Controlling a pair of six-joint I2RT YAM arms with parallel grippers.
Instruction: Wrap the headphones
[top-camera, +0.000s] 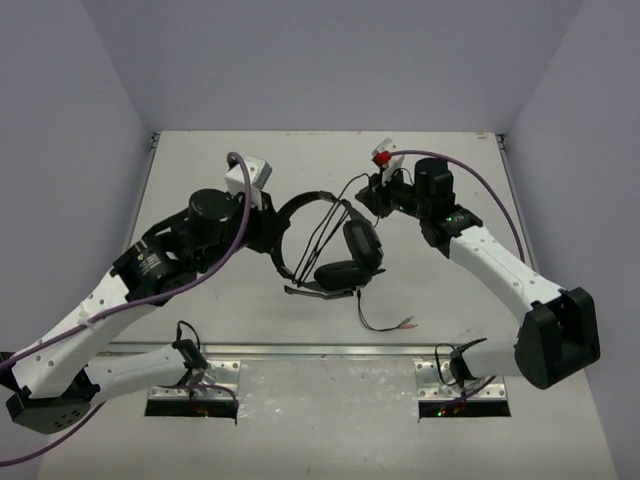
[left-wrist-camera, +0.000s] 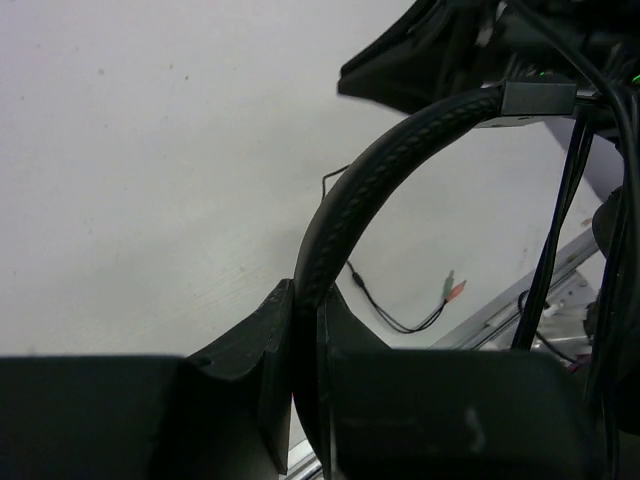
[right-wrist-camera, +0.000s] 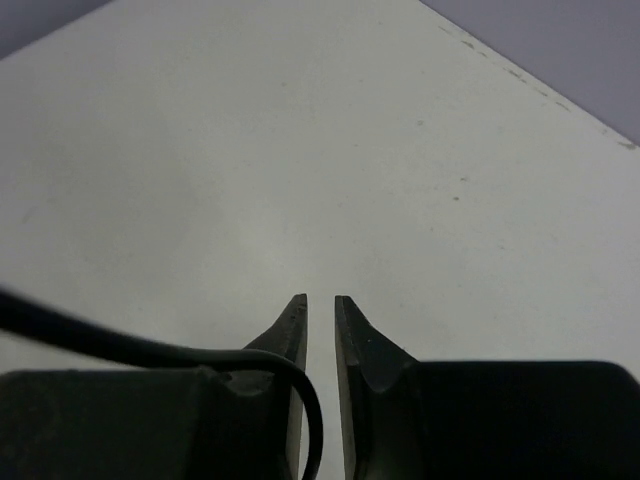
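Observation:
The black headphones (top-camera: 362, 243) are held up above the table middle, their two earcups hanging low on the right. My left gripper (top-camera: 272, 228) is shut on the thin padded headband (left-wrist-camera: 400, 160), which stands between the fingers in the left wrist view (left-wrist-camera: 305, 300). The long thin cable (top-camera: 335, 215) runs from the headphones up to my right gripper (top-camera: 368, 193). In the right wrist view the cable (right-wrist-camera: 150, 350) loops over the left finger and drops between the nearly closed jaws (right-wrist-camera: 320, 300). The cable's loose end with two plugs (top-camera: 405, 325) lies on the table.
The white table (top-camera: 200, 160) is walled at the back and both sides. Metal mounting rails (top-camera: 330, 352) run along its near edge. Purple arm cables (top-camera: 495, 195) arc over both arms. The plugs also show in the left wrist view (left-wrist-camera: 452, 290).

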